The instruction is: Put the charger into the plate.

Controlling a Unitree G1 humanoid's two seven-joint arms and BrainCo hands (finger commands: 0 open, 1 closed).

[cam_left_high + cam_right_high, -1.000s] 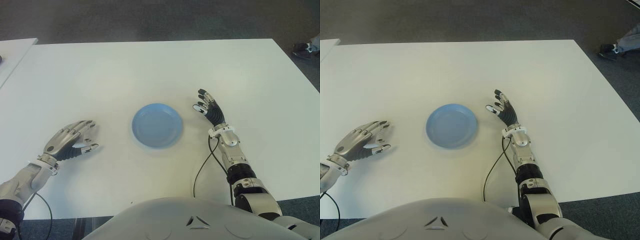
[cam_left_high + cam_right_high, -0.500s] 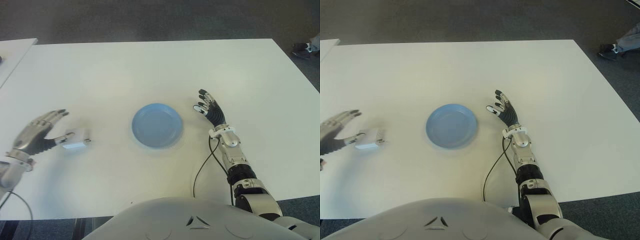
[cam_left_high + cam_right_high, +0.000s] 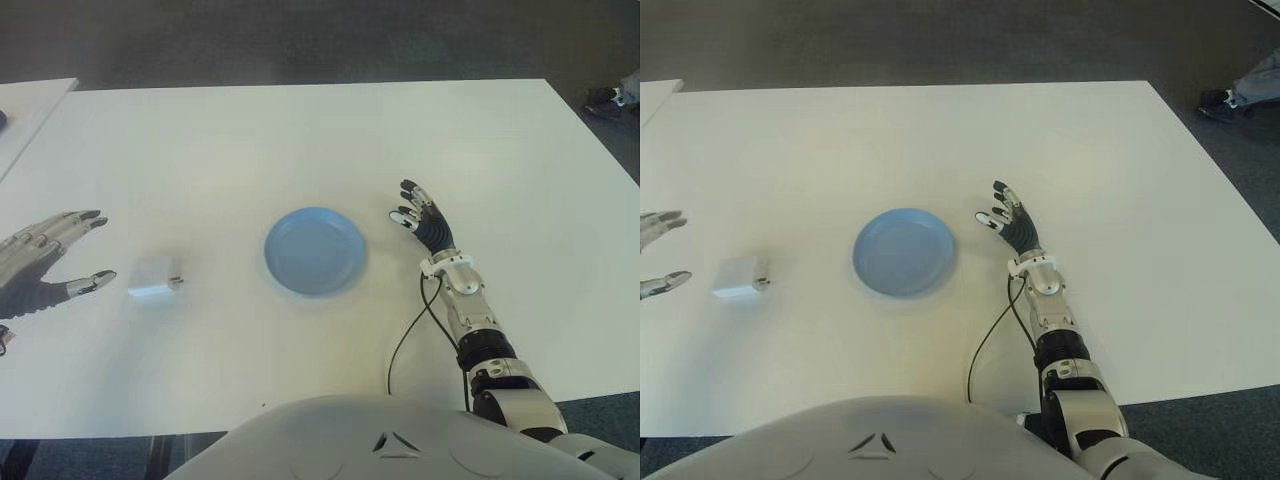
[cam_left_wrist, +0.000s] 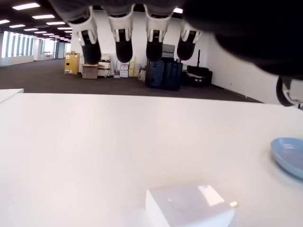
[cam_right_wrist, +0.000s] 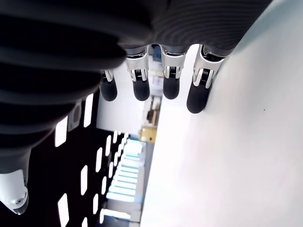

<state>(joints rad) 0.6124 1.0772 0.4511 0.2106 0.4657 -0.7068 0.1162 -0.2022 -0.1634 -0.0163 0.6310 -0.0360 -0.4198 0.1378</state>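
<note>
Left hand (image 3: 40, 272), fingers spread and empty at the frame's left edge, should close squarely around the white charger (image 3: 155, 277) before carrying it right to the blue plate (image 3: 314, 250).

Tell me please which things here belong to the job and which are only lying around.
For the job:
- charger, on the table, apart from the plate
- plate, blue, holding nothing
- left hand, open, beside the charger on the side away from the plate

Not part of it:
- right hand, open, idle on the plate's right
- white table
- black cable along the right arm
</note>
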